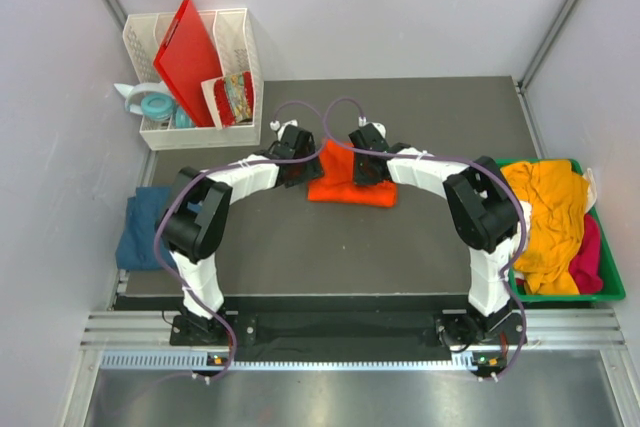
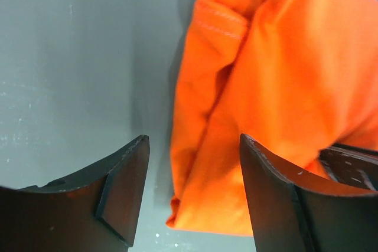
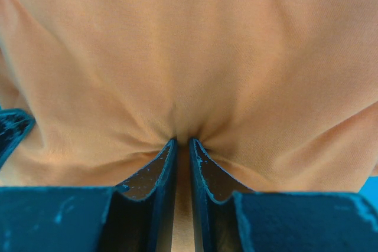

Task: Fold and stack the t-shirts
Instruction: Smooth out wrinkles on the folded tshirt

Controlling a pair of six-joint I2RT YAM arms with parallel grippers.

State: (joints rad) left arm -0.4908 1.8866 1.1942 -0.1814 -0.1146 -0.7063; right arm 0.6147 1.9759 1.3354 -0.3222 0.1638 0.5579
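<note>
Nearest my side on the right, the green bin [image 1: 600,295], a shallow hard-walled plastic tray, held a loose heap. A mustard-yellow shirt [image 1: 545,217] was crumpled over most of it, a pink shirt [image 1: 592,259] was bunched at its right wall, and a sliver of white cloth [image 1: 589,179] showed at the far corner. Opposite, at the left edge of the table [image 1: 330,257], the teal-blue shirt [image 1: 140,225] lay flat in a rough rectangle, partly past the dark surface's edge. Further in, at the middle of the table, the orange shirt [image 1: 345,187] sat as a thick, soft folded wad with both arms meeting over it. My left gripper [image 2: 195,143] had its jaws apart at the shirt's left edge, one finger over bare grey surface and the other over orange cloth. The stitched hem and rounded folds showed in the left wrist view. My right gripper [image 3: 183,143] had its jaws drawn together on a pinch of the same shirt, and the knit puckered into fine creases at the fingertips. Farthest, at the back left corner, stood the white basket [image 1: 190,137], slotted plastic with dividers. It held the stiff red board [image 1: 190,52] leaning diagonally, a round teal-rimmed item [image 1: 157,105] I could not identify, and a patterned packet [image 1: 237,95] upright in the right-hand section.
</note>
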